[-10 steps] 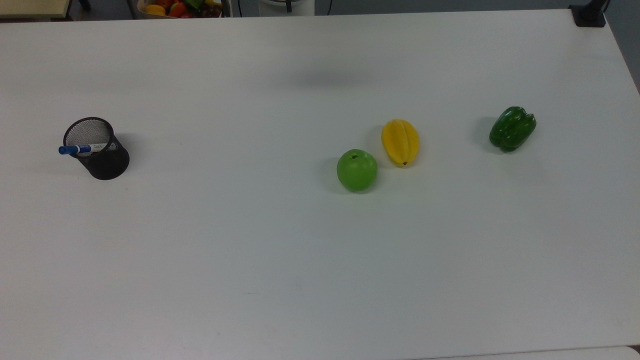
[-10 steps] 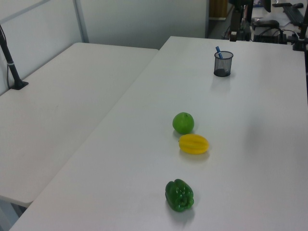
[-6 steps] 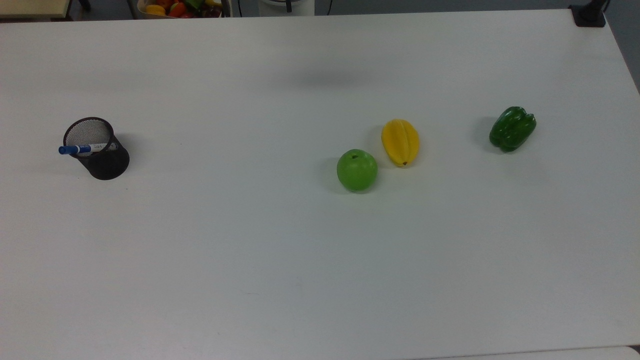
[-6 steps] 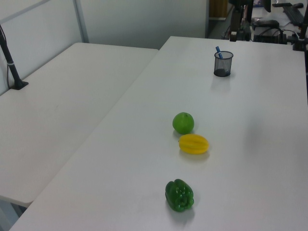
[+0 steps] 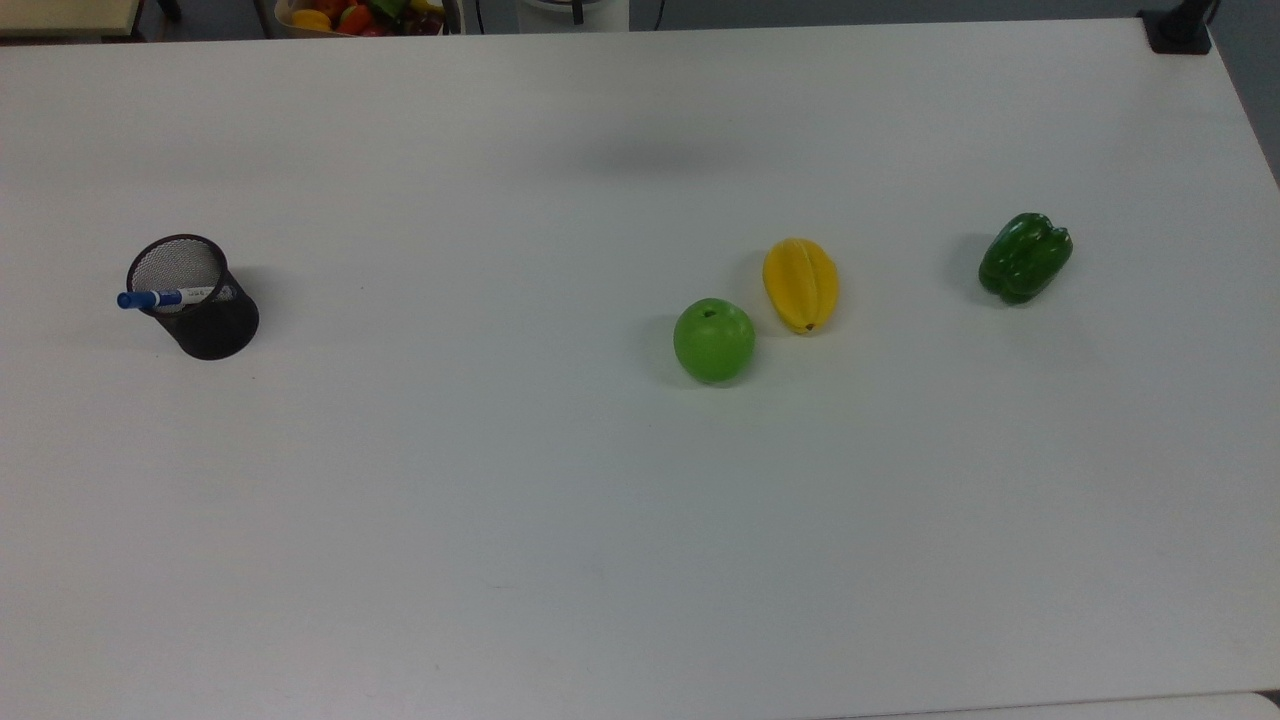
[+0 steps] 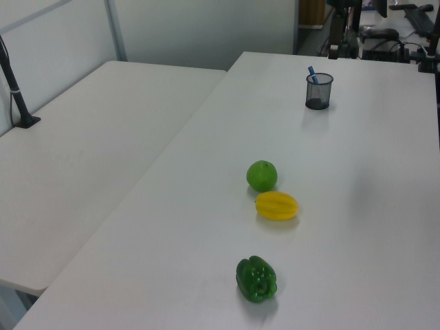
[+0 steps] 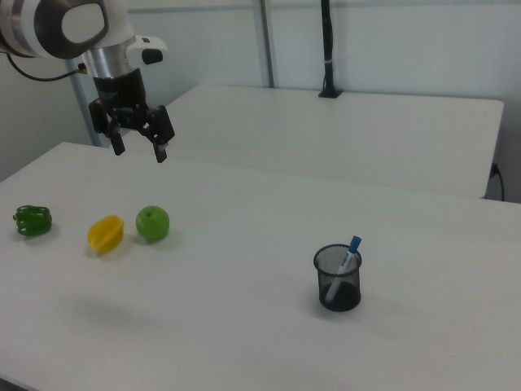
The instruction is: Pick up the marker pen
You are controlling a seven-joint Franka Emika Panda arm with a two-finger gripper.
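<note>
Black mesh cup (image 7: 338, 278) hiding marker pen (image 7: 348, 254) lower barrel, gripper (image 7: 138, 150) spread.

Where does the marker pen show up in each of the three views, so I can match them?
Top view: marker pen at far left, blue cap jutting left over the rim of the black mesh cup.
Left view: upper right, in that cup.
Right view: lower right, leaning in the cup.
Shared landmark: the green apple.
</note>
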